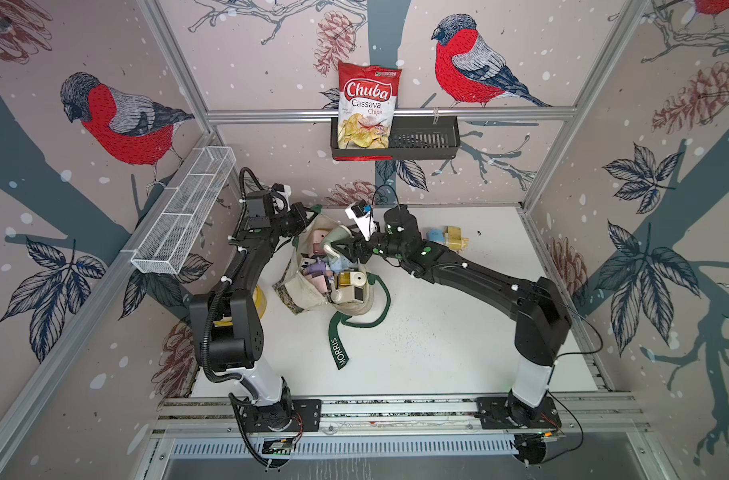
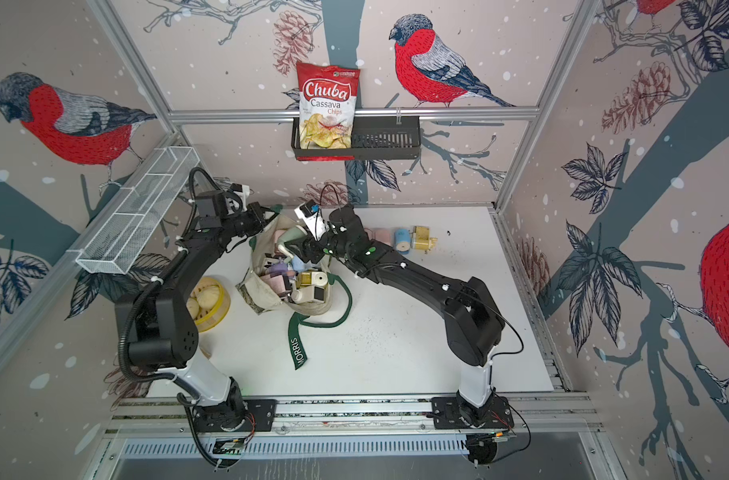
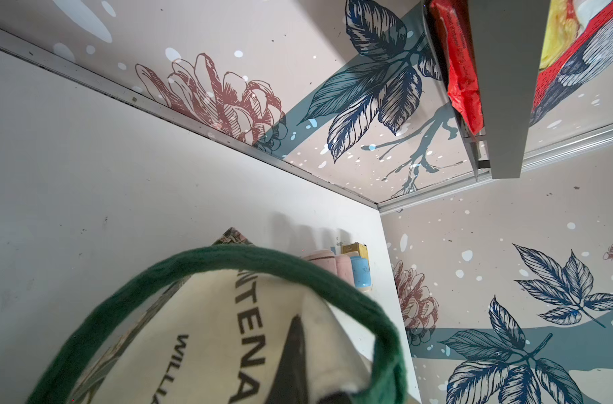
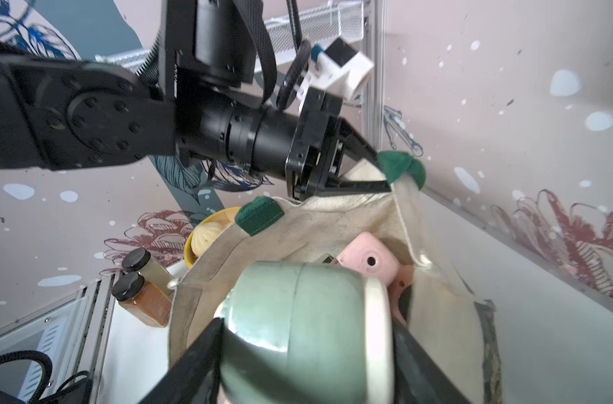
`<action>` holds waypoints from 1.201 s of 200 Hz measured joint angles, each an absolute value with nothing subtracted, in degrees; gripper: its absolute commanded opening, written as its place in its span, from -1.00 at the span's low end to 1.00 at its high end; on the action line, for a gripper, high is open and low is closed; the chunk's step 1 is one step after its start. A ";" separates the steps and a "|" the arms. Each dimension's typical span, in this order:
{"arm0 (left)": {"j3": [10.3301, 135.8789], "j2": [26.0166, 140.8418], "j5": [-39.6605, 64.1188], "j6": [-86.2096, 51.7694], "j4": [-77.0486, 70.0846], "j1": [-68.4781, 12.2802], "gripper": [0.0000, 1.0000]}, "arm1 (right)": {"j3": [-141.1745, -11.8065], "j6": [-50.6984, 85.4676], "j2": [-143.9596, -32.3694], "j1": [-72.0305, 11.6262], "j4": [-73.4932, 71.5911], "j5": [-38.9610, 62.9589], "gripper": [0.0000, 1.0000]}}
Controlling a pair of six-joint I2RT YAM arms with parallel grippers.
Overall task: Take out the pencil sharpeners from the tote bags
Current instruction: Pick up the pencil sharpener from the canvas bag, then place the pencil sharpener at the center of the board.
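The cream tote bag (image 1: 300,291) (image 2: 258,291) lies open on the white table, with several pencil sharpeners inside: pink (image 4: 368,260), purple (image 1: 316,270), cream (image 1: 352,286). My right gripper (image 1: 346,245) (image 4: 308,327) is shut on a pale green sharpener (image 1: 337,237) (image 2: 293,237) (image 4: 298,314), held above the bag's mouth. My left gripper (image 1: 313,212) (image 4: 385,175) is shut on the bag's far rim by its green handle (image 3: 228,255) and holds it up. Pink (image 2: 382,237), blue (image 2: 403,240) and yellow (image 2: 422,237) sharpeners stand on the table at the back right.
A yellow bowl of pale discs (image 2: 207,303) sits left of the bag, under my left arm. Two amber bottles (image 4: 144,300) stand near it. The loose handle lettered MORRIS (image 1: 338,349) trails forward. A chips bag (image 1: 367,104) stands in a black wall basket (image 1: 425,141); a white wire basket (image 1: 184,216) hangs left.
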State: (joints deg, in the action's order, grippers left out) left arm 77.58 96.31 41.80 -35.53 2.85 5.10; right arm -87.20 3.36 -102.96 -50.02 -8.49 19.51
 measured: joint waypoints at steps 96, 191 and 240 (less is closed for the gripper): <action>77.58 96.27 41.80 -35.57 2.87 5.10 -1.00 | -70.11 6.94 -84.66 -31.83 -5.91 9.52 -0.08; 77.28 96.27 41.82 -35.79 2.39 5.13 -1.00 | -63.18 14.96 -88.20 -8.10 -3.84 -5.37 -0.08; 77.28 96.29 41.82 -35.94 2.24 5.13 -1.00 | -65.10 19.62 -95.94 -2.11 -4.32 -5.85 -0.09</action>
